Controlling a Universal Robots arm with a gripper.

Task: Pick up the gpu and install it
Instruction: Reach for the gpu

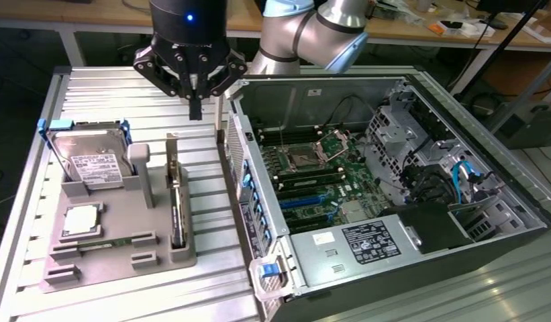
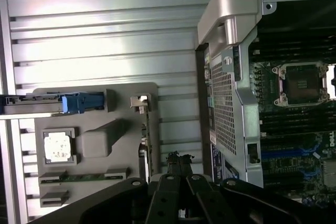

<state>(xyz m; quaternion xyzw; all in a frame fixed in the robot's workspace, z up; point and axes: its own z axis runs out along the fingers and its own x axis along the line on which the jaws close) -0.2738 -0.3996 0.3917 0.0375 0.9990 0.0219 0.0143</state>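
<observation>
While tool point(image 1: 196, 111) hovers closed, gpu point(image 1: 176, 208) stands edgewise below, untouched.

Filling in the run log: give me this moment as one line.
gripper: shut, empty | where: over table near gpu | gpu: on edge in holder, not picked

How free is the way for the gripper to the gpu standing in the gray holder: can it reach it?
Probably yes. The gripper hangs above the gpu, a little aside, with nothing between them, and the card's top edge is bare. The computer case stands close beside it, and the gripper is shut.
</observation>
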